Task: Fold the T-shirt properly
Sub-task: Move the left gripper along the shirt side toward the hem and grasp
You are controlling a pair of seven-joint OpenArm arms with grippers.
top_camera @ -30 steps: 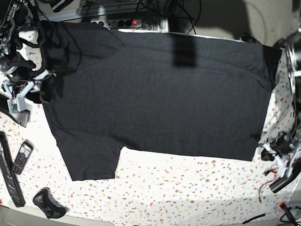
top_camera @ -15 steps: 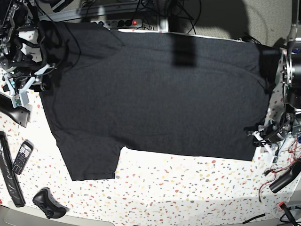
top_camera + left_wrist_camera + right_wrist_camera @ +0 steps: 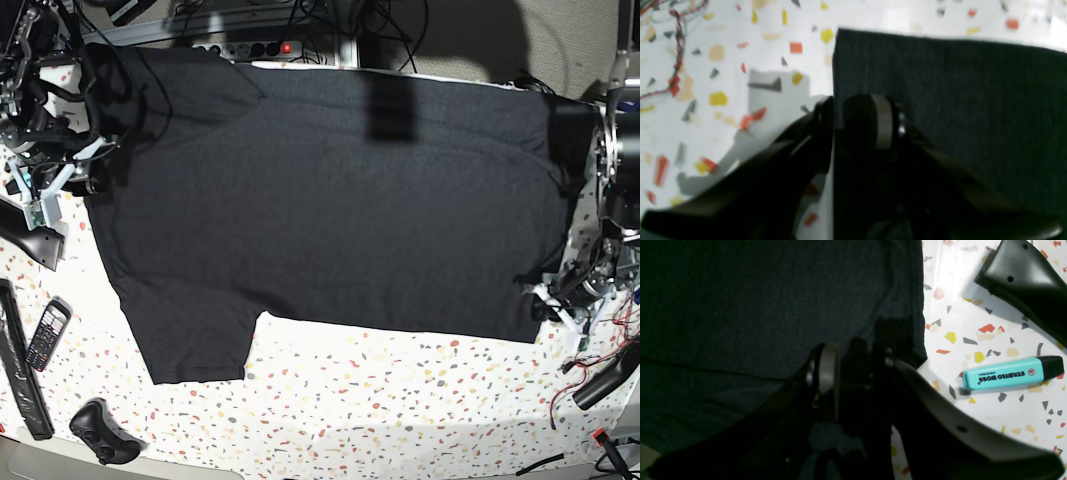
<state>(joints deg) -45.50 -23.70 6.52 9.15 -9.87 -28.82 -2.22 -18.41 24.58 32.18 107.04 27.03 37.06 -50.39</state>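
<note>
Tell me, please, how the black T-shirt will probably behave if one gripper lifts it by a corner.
The T-shirt will probably be floppy: it lies flat as thin cloth with soft creases, so the lifted corner should rise while the rest drags and sags. It looks light for its size. On the smooth speckled table it may slide rather than stay put.

Left claw [image 3: 553, 306] sits low at the base view's right edge, jaws straddling a cloth edge; right claw [image 3: 85, 180] at upper left hovers over dark cloth

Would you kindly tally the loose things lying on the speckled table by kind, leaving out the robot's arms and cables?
T-shirt: 1
Highlighter: 1
Phone: 1
Black controller: 1
Other black pieces: at least 2
Total: at least 6
</note>
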